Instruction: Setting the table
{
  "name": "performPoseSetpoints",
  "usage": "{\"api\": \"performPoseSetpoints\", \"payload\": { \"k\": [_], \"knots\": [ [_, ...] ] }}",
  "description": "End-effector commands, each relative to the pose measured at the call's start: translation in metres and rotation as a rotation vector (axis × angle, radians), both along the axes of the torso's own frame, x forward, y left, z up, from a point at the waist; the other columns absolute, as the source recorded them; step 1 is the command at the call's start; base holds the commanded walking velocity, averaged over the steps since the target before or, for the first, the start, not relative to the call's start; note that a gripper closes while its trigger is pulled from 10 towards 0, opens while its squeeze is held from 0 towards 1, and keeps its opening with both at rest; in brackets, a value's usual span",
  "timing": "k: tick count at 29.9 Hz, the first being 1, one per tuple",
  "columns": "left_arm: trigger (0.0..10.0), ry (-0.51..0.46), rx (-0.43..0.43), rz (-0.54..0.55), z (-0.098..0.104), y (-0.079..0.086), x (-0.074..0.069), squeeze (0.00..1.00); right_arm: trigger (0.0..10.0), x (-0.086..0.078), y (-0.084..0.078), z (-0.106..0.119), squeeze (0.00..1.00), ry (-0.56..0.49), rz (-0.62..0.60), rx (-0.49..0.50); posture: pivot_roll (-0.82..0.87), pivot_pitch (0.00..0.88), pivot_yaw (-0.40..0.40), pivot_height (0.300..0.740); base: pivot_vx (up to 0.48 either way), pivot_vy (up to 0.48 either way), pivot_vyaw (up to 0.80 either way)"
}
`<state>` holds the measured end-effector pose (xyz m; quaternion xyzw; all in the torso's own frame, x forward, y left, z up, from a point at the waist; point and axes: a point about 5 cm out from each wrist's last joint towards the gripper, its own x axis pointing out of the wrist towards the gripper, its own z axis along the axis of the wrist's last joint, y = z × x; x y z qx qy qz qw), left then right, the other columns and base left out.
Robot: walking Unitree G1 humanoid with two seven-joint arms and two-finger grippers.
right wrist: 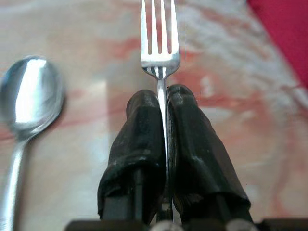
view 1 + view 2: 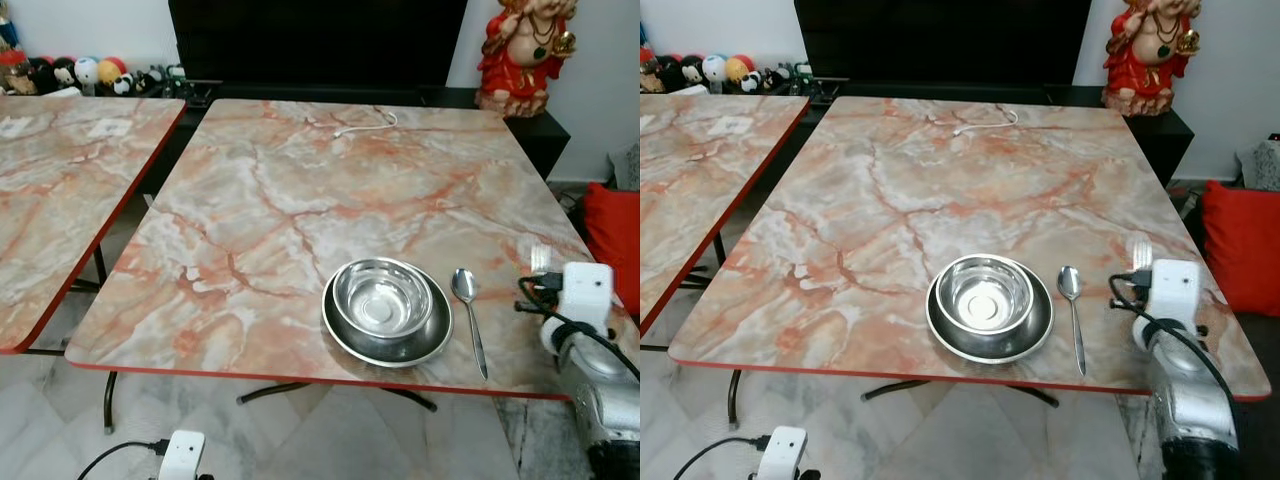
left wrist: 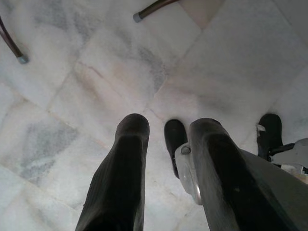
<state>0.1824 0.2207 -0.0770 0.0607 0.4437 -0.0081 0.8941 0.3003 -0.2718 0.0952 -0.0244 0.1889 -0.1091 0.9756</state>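
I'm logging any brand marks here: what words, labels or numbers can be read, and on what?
None can be read.
Fork held in the right gripper: no mark shows.
Spoon, bowl, plate: no mark shows.
White patches on the neighbouring table: too blurred to tell.

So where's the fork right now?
The fork is pinched in the right end effector, held above the table near its front right corner, just to the right of the spoon beside the bowl.
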Motion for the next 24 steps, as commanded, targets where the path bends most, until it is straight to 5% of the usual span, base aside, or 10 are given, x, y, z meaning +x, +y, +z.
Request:
{"api": "performPoseSetpoints", "payload": {
  "k": [1, 24],
  "knots": [
    [10.0, 0.017, -0.001, 0.011, -0.002, 0.0, -0.002, 0.0, 10.0, 0.006, 0.004, 0.004, 0.0, -0.02, 0.035, 0.014, 0.06, 0.026, -0.028, 0.74, 0.0, 0.0, 0.0],
    [10.0, 0.01, 0.004, 0.013, -0.001, 0.002, -0.002, 0.0, 10.0, 0.021, 0.01, -0.015, 0.0, 0.027, 0.053, 0.025, 0.06, 0.013, -0.033, 0.74, 0.0, 0.0, 0.0]
  ]
}}
